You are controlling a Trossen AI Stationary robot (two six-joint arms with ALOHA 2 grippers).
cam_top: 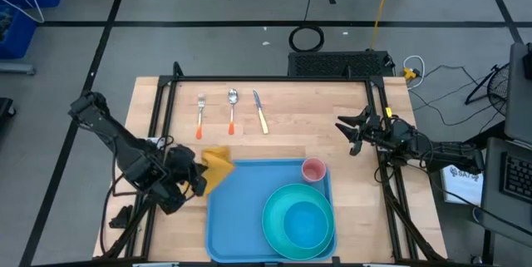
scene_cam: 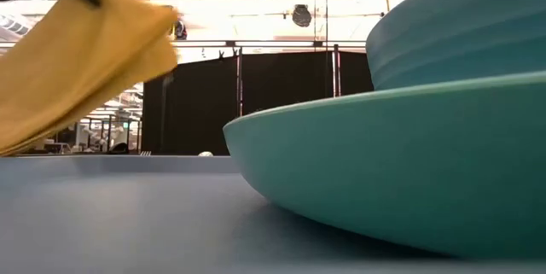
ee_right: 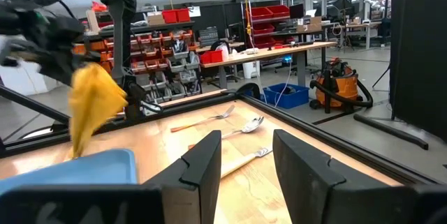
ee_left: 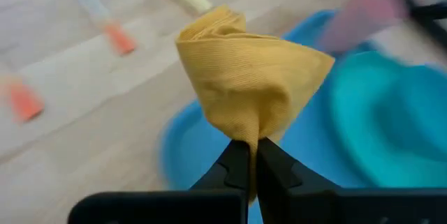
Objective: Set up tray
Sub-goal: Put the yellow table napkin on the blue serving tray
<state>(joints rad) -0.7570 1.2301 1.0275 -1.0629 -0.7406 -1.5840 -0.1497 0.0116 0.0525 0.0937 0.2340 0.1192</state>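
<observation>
The light-blue tray point(cam_top: 241, 209) lies on the wooden table near its front edge. On it sit a teal plate point(cam_top: 283, 234) with a teal bowl point(cam_top: 303, 221) in it and a pink cup point(cam_top: 313, 170). My left gripper point(cam_top: 199, 171) is shut on a yellow-orange napkin point(cam_top: 219, 165) above the tray's far left corner. The napkin also shows in the left wrist view point(ee_left: 244, 77) and the low view point(scene_cam: 77, 61). My right gripper point(cam_top: 353, 134) is open and empty, over the table's right side. My left gripper pinches a bunched end of the napkin point(ee_left: 246, 135) between its two fingers, several layers gathered together. The fingers come from the table's left. The napkin is lifted clear of the tray and table, its free part hanging slack point(ee_right: 87, 123) over the tray's left edge.
A fork point(cam_top: 201, 116), a spoon point(cam_top: 232, 109) and a knife point(cam_top: 261, 111) lie side by side on the table's far part. Bare wood shows between them and the tray.
</observation>
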